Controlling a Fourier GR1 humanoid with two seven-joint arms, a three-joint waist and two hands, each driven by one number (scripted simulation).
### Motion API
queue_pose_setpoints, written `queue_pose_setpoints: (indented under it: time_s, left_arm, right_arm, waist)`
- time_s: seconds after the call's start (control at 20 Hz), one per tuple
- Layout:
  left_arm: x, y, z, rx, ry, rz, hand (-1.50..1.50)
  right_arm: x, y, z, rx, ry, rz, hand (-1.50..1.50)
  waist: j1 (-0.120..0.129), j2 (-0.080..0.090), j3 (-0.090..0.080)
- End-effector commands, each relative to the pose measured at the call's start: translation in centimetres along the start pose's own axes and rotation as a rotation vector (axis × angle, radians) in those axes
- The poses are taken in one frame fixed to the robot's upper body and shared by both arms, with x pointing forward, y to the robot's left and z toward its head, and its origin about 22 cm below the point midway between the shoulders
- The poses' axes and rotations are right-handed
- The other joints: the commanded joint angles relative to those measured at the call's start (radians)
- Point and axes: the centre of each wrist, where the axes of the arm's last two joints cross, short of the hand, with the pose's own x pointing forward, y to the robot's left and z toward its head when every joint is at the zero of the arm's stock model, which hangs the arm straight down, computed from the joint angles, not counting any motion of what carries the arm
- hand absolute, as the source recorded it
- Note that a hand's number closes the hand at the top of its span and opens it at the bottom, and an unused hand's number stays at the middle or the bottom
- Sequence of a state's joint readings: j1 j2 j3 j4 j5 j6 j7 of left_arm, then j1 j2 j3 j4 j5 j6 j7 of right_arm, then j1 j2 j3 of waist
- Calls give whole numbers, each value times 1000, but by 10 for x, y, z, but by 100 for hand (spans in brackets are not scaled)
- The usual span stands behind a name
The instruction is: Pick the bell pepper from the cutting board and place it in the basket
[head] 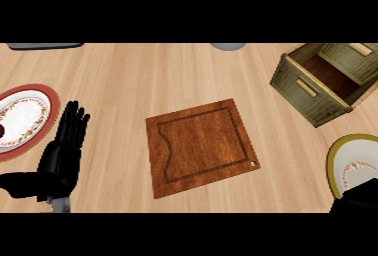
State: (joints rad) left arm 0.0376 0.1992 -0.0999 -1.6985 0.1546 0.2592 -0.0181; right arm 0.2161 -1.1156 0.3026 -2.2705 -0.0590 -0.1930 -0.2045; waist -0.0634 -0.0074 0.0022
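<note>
Light wooden counter [133, 75] fills the whole view, and the cutting board [199, 147] lies in its middle, turned a little like a diamond. Its top is bare: I see no bell pepper on it, and none on the wood around it. The basket [299, 87] stands at the far right, open side up, and the part of its inside that shows holds nothing I can see. So the view does not tell where the bell pepper is.

The left hand [65, 145] rests at the near left, just beside a red-rimmed plate [53, 102], with straight fingers that hold nothing. The right hand [360, 197] shows only as a black shape in the near right corner, over the near edge of a yellow-rimmed plate [332, 161]. I cannot tell whether the bell pepper is hidden in it.

Nor can I tell which side the move depends on. The basket lies far and slightly left of the right hand, while the left hand is well apart from it, with the cutting board between.
</note>
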Motion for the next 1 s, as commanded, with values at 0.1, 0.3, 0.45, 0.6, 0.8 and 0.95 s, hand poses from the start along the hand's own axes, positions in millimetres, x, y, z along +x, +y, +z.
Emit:
queue_pose_setpoints:
  time_s: [0.1, 0.3, 0.45, 0.6, 0.8, 0.95]
  left_arm:
    - [-9, -3, 5, 3, 10, 1, 0]
    - [1, 1, -5, -21, 0, -15, 0]
    - [4, 2, -12, -59, -3, 16, 0]
    - [-1, -14, 6, -62, -17, 18, 0]
    - [-6, -16, -9, -76, -14, 21, 0]
    - [12, -17, -14, -75, -25, 13, 0]
  right_arm:
    - [-23, -81, 8, -71, 103, 19, 150]
    - [-46, -142, 28, -125, 155, 171, 150]
    - [-51, -185, 38, -164, 186, 199, 150]
    - [-67, -198, 58, -169, 227, 198, 150]
    - [-96, -200, 51, -200, 257, 150, 150]
    - [-104, -224, 56, -230, 278, 156, 150]
  waist:
    - [0, 1, -1]
    - [18, 2, -1]
    - [46, 7, -2]
    - [58, 6, -2]
    - [83, 13, -2]
    - [87, 12, -2]
